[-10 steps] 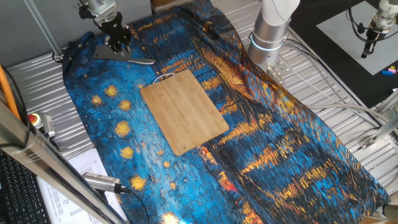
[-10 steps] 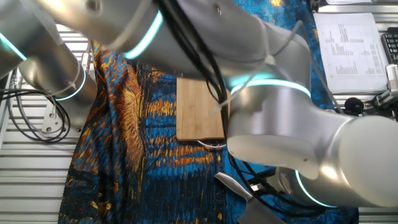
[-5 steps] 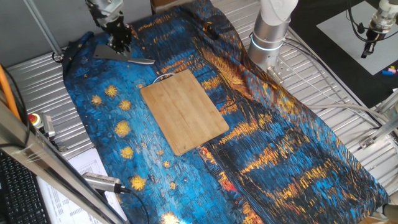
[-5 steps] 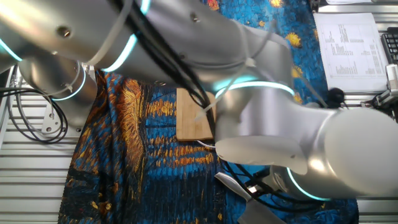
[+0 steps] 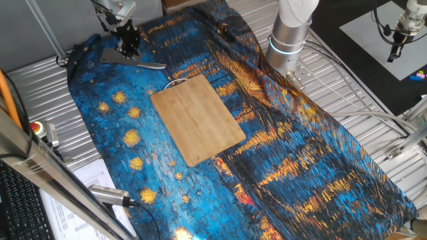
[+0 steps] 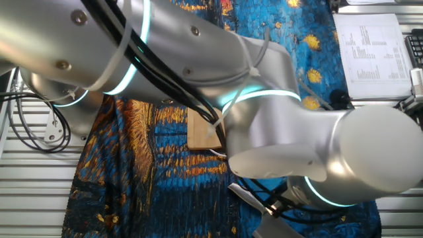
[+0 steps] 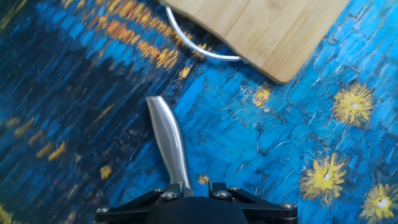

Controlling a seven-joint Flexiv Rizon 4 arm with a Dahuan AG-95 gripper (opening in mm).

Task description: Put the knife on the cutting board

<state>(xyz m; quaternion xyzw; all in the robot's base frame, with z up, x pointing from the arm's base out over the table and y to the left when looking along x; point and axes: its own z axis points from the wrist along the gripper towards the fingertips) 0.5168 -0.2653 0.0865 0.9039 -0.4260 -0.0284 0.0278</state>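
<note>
The knife (image 5: 127,59) lies flat on the blue cloth at the far left, its grey blade to the left and its silvery handle (image 7: 168,144) towards the cutting board. The bamboo cutting board (image 5: 198,118) lies in the middle with its wire loop (image 7: 198,48) facing the knife; its corner shows in the hand view (image 7: 267,31). My gripper (image 5: 127,47) stands over the knife where the blade meets the handle. In the hand view the gripper (image 7: 189,186) has its jaws on either side of the handle with a small gap. The blade is hidden under the hand there.
The arm's base (image 5: 288,40) stands at the back right on the metal table. The arm's big links (image 6: 264,132) block most of the other fixed view. Papers (image 5: 93,180) and a handheld tool (image 5: 110,195) lie at the front left edge.
The hand has shifted a little to the right over the knife and turned, and its fingers look narrower. The arm's links have swung across the other fixed view. Knife and board have not moved.
</note>
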